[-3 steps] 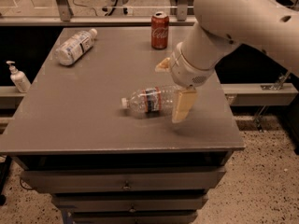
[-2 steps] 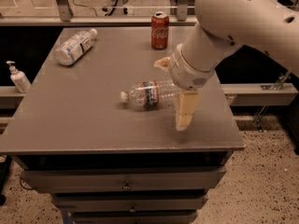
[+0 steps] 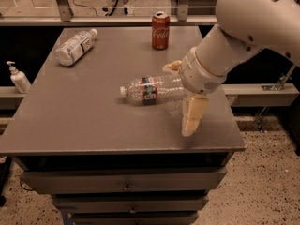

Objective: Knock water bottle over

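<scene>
The water bottle (image 3: 150,89) lies on its side in the middle of the bench (image 3: 84,121), cap toward 9 o'clock. It has rolled slightly toward 12 o'clock since a second ago. The pincer (image 3: 179,100) sits at its base end, fingers spread apart. The near finger (image 3: 193,116) has slid toward the 6 o'clock edge.

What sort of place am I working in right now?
Probably a lab or workshop: a grey metal drawer cabinet serves as table on a speckled hard floor. The gripper is at the base end of the toppled clear ribbed plastic water bottle.
</scene>
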`<state>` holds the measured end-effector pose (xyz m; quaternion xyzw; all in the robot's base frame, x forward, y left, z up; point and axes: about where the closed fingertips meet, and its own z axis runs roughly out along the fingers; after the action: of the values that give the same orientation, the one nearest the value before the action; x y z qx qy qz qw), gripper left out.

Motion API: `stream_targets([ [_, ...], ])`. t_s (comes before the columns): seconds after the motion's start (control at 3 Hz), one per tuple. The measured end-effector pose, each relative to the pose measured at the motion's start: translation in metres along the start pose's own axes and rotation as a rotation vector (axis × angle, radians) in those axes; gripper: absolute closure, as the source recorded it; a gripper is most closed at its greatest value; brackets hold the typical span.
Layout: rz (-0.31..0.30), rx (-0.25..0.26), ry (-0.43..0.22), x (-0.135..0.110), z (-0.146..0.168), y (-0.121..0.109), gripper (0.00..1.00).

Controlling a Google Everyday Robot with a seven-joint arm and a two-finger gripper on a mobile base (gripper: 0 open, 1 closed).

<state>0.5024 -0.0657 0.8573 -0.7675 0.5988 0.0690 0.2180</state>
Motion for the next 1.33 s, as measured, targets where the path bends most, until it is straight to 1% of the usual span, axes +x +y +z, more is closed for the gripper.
stream_targets([
  [0.33, 0.016, -0.016, -0.019, 0.0, 0.003, 0.008, 0.0],
  [0.67, 0.088, -0.012, -0.076, 0.01, -0.002, 0.007, 0.0],
  [1.0, 0.223, 0.029, -0.168, 0.038, -0.017, -0.002, 0.0],
  [1.33, 0.386, 0.128, -0.291, 0.081, -0.056, -0.016, 0.0],
])
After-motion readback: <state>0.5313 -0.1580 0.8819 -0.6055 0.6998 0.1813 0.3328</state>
